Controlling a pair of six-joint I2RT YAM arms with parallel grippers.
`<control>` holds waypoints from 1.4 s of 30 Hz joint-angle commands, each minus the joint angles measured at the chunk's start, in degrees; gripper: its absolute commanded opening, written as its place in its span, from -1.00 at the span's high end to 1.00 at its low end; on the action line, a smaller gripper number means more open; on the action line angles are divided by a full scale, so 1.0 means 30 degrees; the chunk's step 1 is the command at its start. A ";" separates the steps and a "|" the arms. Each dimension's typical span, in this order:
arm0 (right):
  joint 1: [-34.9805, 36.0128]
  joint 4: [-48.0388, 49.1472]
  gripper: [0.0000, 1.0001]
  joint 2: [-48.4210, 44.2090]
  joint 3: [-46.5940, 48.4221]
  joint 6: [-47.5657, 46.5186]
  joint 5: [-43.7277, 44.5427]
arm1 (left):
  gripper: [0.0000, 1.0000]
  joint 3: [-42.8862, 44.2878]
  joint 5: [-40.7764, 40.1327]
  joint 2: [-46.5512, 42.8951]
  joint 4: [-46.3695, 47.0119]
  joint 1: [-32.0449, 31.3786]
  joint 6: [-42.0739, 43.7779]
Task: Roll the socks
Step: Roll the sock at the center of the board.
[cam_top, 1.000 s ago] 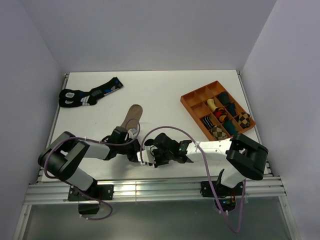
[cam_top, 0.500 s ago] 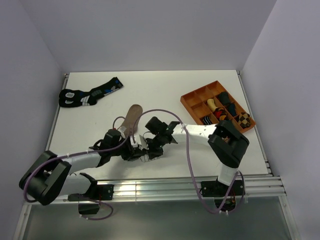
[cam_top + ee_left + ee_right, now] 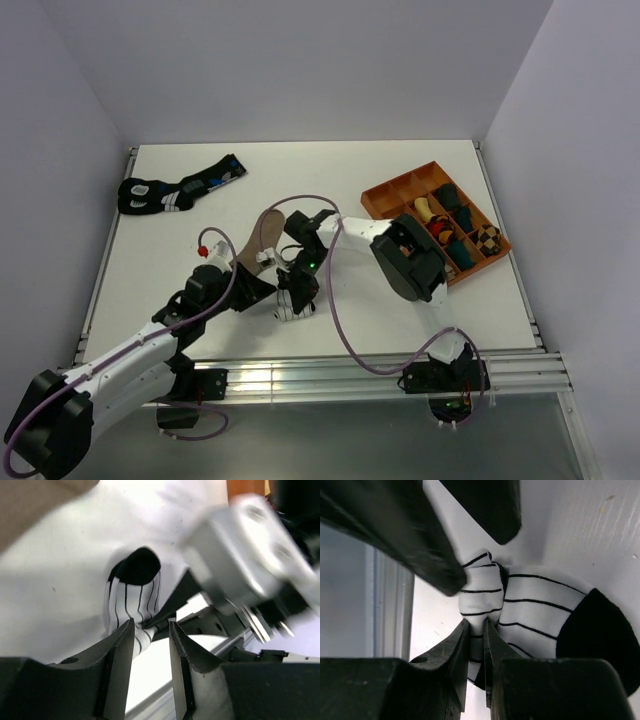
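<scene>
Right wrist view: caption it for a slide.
Right gripper pinches a fold of the striped white sock on the table.

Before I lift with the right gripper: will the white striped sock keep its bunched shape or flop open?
Probably floppy: the white striped sock creases softly where the right gripper pinches it. Likely light, since it looks like thin knit cloth. The bunch may well unroll, because only one small fold appears to be clamped.

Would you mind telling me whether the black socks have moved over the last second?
No. The black socks lie at the same spot and angle near the far left corner of the table.
</scene>
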 commanded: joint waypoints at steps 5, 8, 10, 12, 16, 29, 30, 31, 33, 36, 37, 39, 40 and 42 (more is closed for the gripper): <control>-0.0962 -0.5513 0.72 0.3050 0.2815 -0.2125 -0.3046 | 0.21 -0.2442 -0.1197 -0.1242 0.4951 -0.0324 0.2467; -0.1051 -0.5572 0.71 0.3461 0.2875 -0.1950 -0.3076 | 0.19 -0.3382 -0.1779 -0.1448 0.6976 -0.0938 0.2672; -0.1080 -0.5631 0.71 0.3579 0.2934 -0.1949 -0.3135 | 0.20 -0.3794 -0.1986 -0.1332 0.8174 -0.1523 0.2994; -0.1080 -0.5544 0.71 0.3666 0.3080 -0.1511 -0.3048 | 0.19 -0.3913 -0.2395 -0.1098 0.8706 -0.1963 0.3344; -0.1109 -0.5777 0.71 0.4076 0.3607 -0.1217 -0.2871 | 0.16 -0.3564 -0.2660 -0.0396 0.9528 -0.3136 0.4136; -0.1080 -0.5719 0.71 0.4604 0.4106 -0.0543 -0.2930 | 0.09 -0.3884 -0.0496 0.3881 1.4304 -0.3899 0.6158; -0.1109 -0.5777 0.71 0.4634 0.4106 -0.0543 -0.2930 | 0.09 -0.3826 -0.0377 0.4029 1.4362 -0.3899 0.6275; -0.1109 -0.5778 0.71 0.4605 0.4193 -0.0543 -0.2930 | 0.09 -0.3680 -0.0318 0.4175 1.4276 -0.3928 0.6305; -0.1109 -0.5719 0.71 0.4605 0.4223 -0.0485 -0.2959 | 0.10 -0.3621 -0.0259 0.4644 1.4158 -0.3928 0.6451; -0.1109 -0.5777 0.71 0.4634 0.4340 -0.0484 -0.3018 | 0.09 -0.3650 0.0033 0.5259 1.4508 -0.3928 0.6510; -0.1080 -0.5778 0.71 0.4634 0.4311 -0.0455 -0.3018 | 0.09 -0.3621 0.0063 0.5435 1.4654 -0.3928 0.6539; -0.1109 -0.5748 0.71 0.4663 0.4311 -0.0425 -0.2989 | 0.07 -0.3650 0.0180 0.6050 1.5005 -0.3957 0.6598; -0.1109 -0.5777 0.71 0.4692 0.4311 -0.0426 -0.3018 | 0.08 -0.3679 0.0210 0.6255 1.5123 -0.3928 0.6598; -0.1138 -0.5778 0.71 0.4692 0.4282 -0.0426 -0.2960 | 0.08 -0.3766 0.0414 0.6782 1.5475 -0.3928 0.6657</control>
